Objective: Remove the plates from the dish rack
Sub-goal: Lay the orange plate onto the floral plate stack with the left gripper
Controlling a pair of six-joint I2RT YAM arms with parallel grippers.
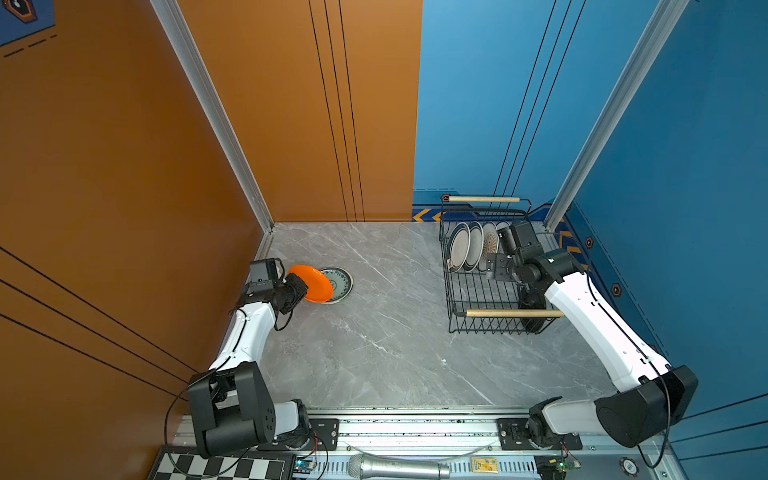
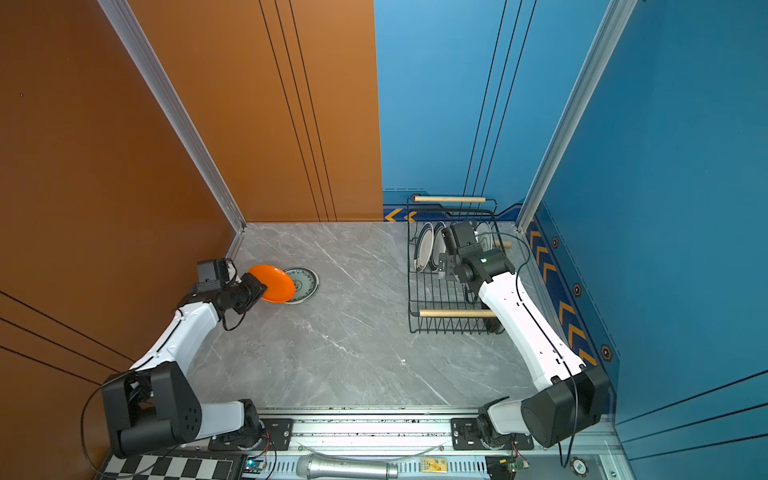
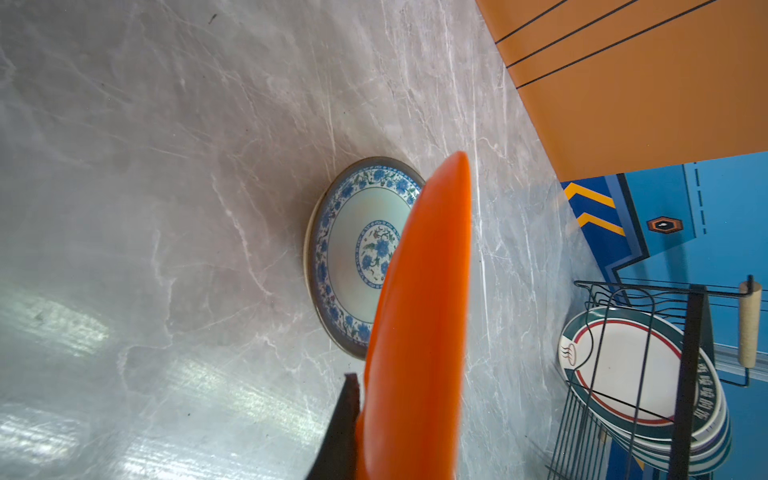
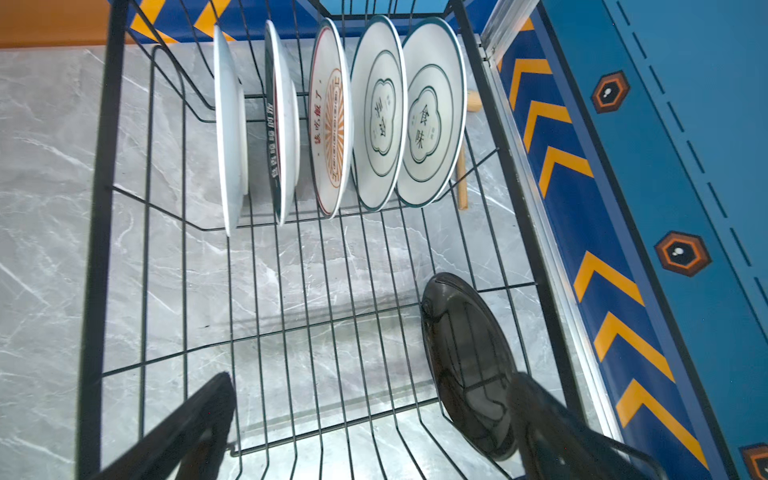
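L hand [image 1: 303, 291] clamps glossy round orange plate [image 1: 316, 282] by rim; R hand [image 4: 370, 415] spread wide, empty, above black wire rack [image 4: 99, 249]

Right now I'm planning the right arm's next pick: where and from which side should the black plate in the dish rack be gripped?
Its upper rim, from above, probably: the black plate stands on edge in the dish rack beside the blue wall, so only that thin rim is free. The open right end effector would straddle it.

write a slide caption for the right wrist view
Open right claw at the dish rack: five white plates stand in a far row, one black plate close by.
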